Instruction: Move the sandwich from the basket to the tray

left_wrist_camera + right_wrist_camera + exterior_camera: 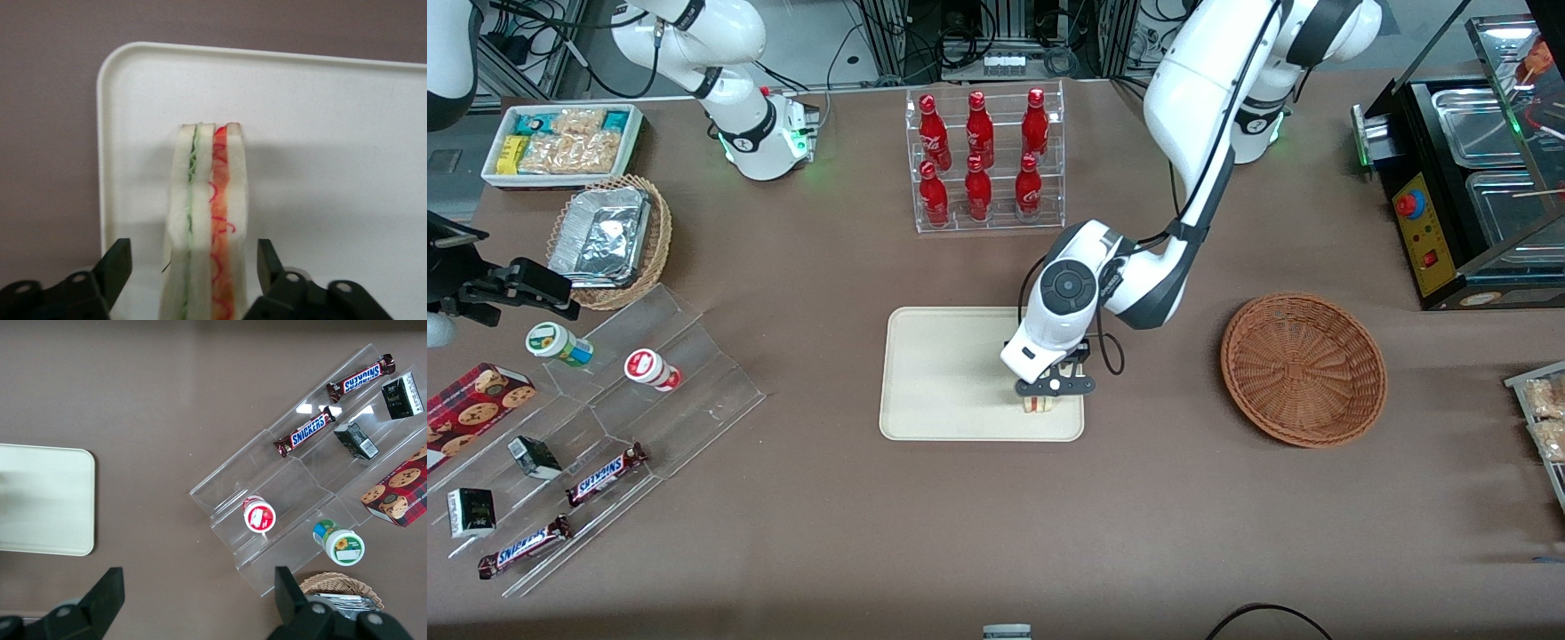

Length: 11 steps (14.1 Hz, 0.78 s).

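Standing on the tray [943, 373], layered white sandwich [208, 220], gripper [1052, 397] fingers [270, 257] released beside it

I see the gripper [1054, 388] over a smooth, matt plastic-looking tray [934, 373], its black fingers [117, 263] matt, the sandwich [210, 220] bread soft and porous; the basket [1303, 369] is rough woven wicker.

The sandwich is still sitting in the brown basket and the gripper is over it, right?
Not quite. The sandwich is on the tray, not in the basket, which shows nothing inside in the front view. The gripper is over it, fingers open either side.
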Tool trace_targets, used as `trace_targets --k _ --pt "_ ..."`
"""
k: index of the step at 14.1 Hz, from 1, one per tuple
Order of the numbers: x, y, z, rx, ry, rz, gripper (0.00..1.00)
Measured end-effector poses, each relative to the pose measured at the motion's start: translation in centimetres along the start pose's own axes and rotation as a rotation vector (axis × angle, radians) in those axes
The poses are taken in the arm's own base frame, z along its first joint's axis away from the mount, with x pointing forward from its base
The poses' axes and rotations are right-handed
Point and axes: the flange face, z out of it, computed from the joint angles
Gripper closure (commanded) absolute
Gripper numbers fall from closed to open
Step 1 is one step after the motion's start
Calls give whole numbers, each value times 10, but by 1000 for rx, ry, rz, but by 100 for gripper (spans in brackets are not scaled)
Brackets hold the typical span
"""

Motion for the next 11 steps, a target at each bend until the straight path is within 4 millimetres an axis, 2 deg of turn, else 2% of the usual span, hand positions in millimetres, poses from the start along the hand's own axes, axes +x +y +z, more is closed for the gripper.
trace_targets --k 2,3,6,8,11 --pt "10 -16 -51 3 -5 -31 0" --pt "18 -32 -81 -3 -1 -56 0" --pt "40 -99 -160 -6 -12 -147 0" --pt "48 -137 -199 -15 -3 -194 0" --pt "53 -189 -236 -9 -13 -170 0"
